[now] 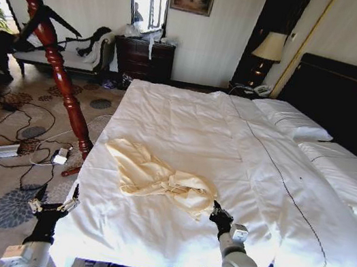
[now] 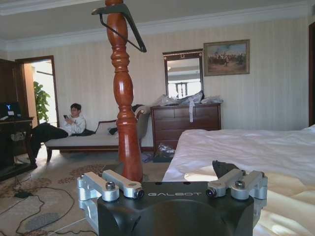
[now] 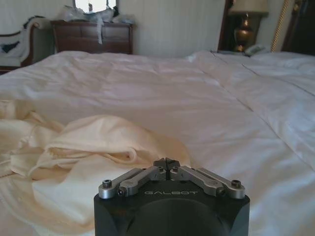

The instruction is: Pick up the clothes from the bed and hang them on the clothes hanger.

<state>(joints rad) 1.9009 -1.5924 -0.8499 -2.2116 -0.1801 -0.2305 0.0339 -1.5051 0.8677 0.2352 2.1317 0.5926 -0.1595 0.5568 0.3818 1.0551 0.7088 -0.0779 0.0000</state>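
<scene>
The bed (image 1: 188, 118) stood wide under wrinkled white sheets, with white pillows (image 1: 291, 120) against its dark, gold-trimmed headboard (image 1: 350, 101). The clothes (image 1: 157, 177), a crumpled cream-yellow top, lay directly on the sheets near the foot edge, bunched toward one side.

My right gripper (image 1: 214, 211) reaches forward, fingers pressed together; my left gripper (image 1: 52, 202) is held level, fingers spread.
</scene>
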